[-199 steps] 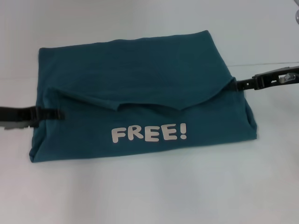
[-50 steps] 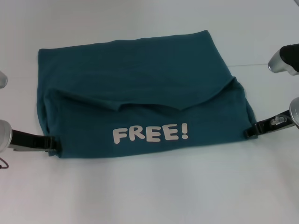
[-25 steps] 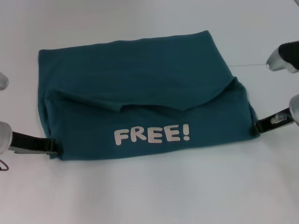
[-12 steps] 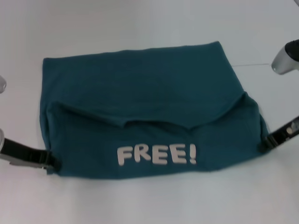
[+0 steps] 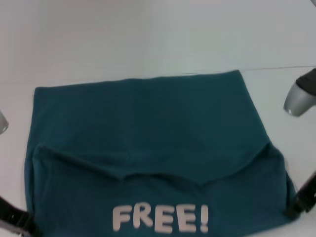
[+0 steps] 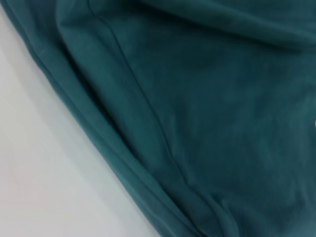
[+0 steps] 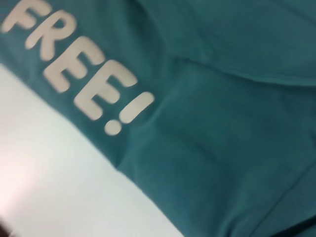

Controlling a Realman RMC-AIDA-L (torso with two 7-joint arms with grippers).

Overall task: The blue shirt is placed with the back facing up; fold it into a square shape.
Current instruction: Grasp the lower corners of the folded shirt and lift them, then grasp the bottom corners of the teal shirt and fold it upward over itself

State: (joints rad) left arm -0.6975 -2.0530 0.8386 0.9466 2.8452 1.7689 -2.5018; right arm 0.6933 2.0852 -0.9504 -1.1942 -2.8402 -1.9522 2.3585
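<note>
blue shirt (image 5: 148,148) between left claw (image 5: 22,224) (near corner), right claw (image 5: 296,207)

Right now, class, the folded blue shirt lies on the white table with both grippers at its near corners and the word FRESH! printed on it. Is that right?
Not quite. The print on the blue shirt reads FREE!, as the head view shows; the right wrist view shows it too. The rest stands: the left gripper and right gripper sit at its near corners on the white table.

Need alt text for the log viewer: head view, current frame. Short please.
A partly folded blue shirt lies on a white table, its white "FREE!" print facing up near the nearest edge. The left claw sits at the shirt's near left corner and the right claw at its near right corner.
</note>
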